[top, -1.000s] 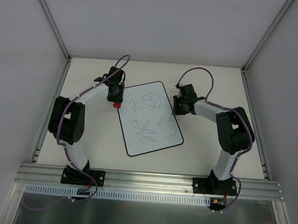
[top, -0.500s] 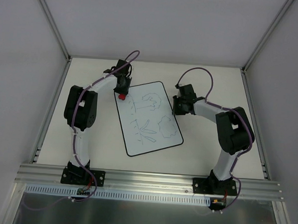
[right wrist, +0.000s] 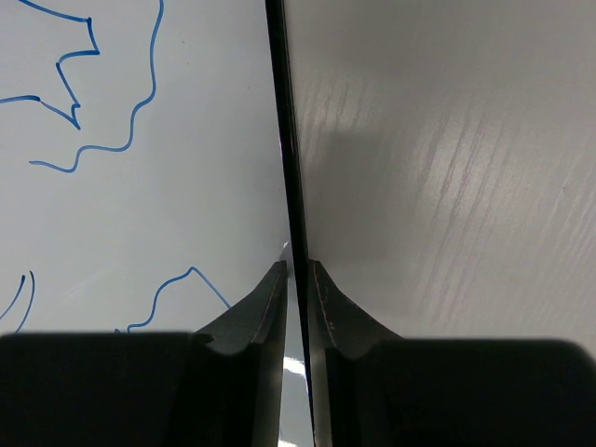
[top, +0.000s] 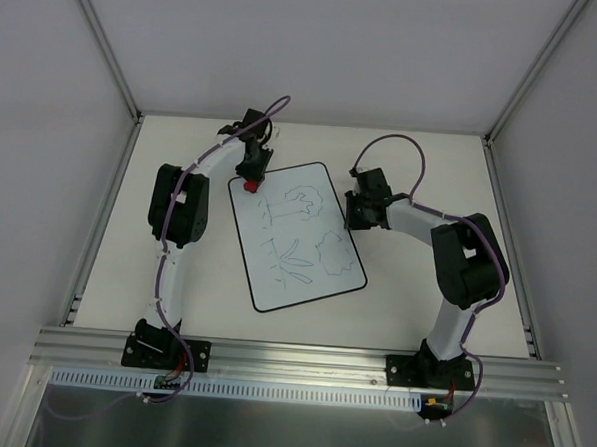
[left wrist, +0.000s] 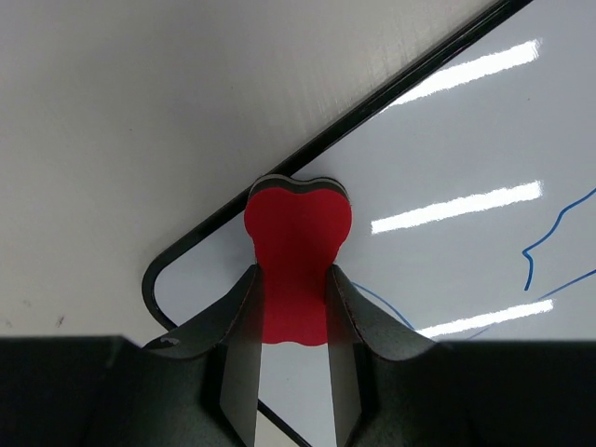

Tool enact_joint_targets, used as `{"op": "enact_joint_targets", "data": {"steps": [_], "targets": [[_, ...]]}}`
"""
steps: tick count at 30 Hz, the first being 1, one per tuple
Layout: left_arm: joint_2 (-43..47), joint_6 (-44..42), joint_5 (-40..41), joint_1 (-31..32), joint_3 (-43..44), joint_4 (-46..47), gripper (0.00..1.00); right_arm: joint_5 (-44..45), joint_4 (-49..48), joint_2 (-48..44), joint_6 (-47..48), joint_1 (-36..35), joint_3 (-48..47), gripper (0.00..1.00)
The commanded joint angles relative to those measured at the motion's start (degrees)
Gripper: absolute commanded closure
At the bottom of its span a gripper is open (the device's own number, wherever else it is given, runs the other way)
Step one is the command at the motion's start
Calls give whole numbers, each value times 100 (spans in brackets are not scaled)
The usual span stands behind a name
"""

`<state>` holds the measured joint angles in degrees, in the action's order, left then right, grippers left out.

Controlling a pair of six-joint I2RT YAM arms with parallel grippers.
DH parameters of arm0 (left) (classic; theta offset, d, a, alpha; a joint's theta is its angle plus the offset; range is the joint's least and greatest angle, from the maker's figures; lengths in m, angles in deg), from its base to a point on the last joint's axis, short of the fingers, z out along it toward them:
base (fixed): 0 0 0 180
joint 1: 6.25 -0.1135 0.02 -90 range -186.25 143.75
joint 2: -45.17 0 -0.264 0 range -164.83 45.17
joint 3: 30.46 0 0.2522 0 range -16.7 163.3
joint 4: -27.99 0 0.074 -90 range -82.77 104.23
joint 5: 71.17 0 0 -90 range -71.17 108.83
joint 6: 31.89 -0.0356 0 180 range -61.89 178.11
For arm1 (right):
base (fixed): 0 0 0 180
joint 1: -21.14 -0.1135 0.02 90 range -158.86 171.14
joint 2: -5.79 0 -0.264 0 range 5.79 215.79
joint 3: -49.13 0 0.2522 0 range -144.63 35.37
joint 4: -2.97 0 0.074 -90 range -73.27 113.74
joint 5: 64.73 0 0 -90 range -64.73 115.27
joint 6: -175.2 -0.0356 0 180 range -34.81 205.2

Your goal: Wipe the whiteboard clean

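Since 1 second ago my left arm has swung away from me, carrying the red eraser (top: 250, 185) from the middle of the board's left edge to its far left corner. My right arm and the board look just where they were.

The whiteboard (top: 298, 239) lies flat on the table (top: 432, 160) between my 2 arms, turned at a slant, with blue doodles (top: 302, 200) across most of it and none rubbed out yet. I judge it light, thin and stiff, with a glossy face (the lamp streaks in the left wrist view say as much), so it would skate under a rubbing stroke unless pinned. The thin black rim is the place to hold it, never the drawn face.

That is what my right pincer (right wrist: 296, 265) is doing. It sits at the board's right edge, about midway along, with its fingers drawn almost together and the black rim running between them — a narrow clamp on the board itself.

My left pincer (left wrist: 292, 270) is closed on the eraser's narrow waist. The rounded head pokes out ahead of the fingertips and overlaps the board's black rim beside the rounded corner. Whether its underside is pressing on the white surface or only hanging just above it, I cannot tell from here. The nearest blue line begins just beside the right-hand finger, so the first wipe would likely run inward from this corner.
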<state>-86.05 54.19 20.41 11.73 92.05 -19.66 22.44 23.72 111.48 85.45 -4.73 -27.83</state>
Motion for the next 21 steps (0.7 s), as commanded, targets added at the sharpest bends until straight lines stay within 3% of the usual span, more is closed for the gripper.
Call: {"op": "enact_joint_targets", "data": {"steps": [1,12,21], "targets": [[-325,-152,-247,170,252,-653,98,134,787,233,124,-138,133,84],[333,742,-396,812,-1013,-680,100,116,796,294,36,-147,71,84],[975,1586,-422,1769,-1699,-575,100,90,787,382,-16,-147,18,85]]}}
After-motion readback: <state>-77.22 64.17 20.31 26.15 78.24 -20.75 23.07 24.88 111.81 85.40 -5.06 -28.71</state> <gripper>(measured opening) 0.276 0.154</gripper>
